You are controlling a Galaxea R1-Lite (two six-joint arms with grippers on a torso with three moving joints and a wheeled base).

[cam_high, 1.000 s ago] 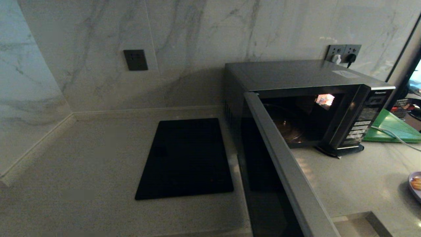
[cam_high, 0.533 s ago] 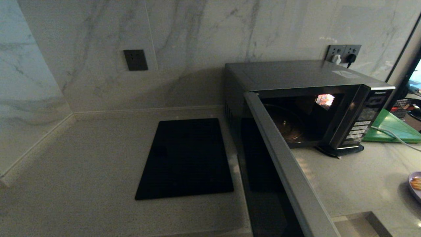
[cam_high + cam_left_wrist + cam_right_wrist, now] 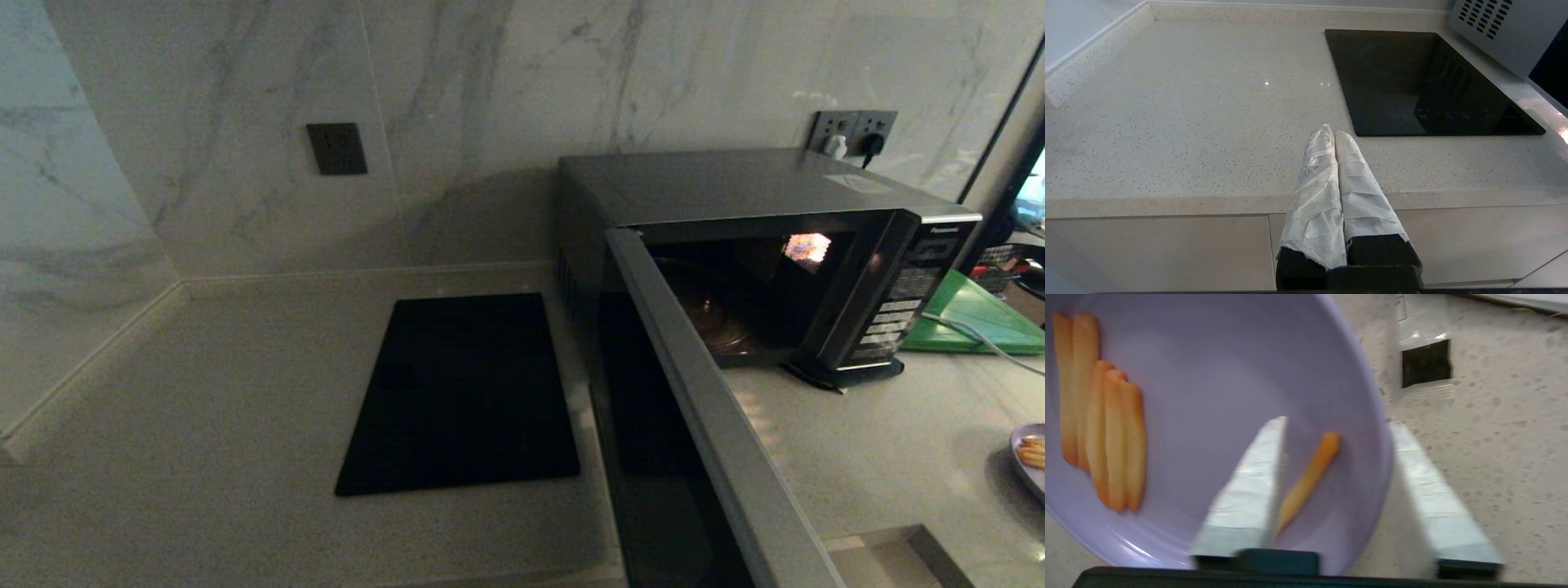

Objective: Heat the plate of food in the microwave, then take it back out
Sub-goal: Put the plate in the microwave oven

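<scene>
Plate of food (image 3: pixel 1208 396) sits on the worktop (image 3: pixel 882 441) at the far right edge of the head view, well apart from the microwave (image 3: pixel 735 196), w/ its door (image 3: pixel 694 408) swung wide open. Right claw (image 3: pixel 1331 453) straddles the plate rim: one finger inside the dish beside a loose food stick (image 3: pixel 1310 477), the other outside, above the speckled worktop. Fingers are half-spread around the rim; whether they pinch it already, cannot tell. Rim grip probably keeps the plate level so the sticks do not slide. Cavity (image 3: pixel 735 310) is free, and the open door edge stands off to the left, so the path likely need not go around it. Left claw (image 3: pixel 1331 134), pressed together, is parked near the black cooktop (image 3: pixel 1412 81).
</scene>
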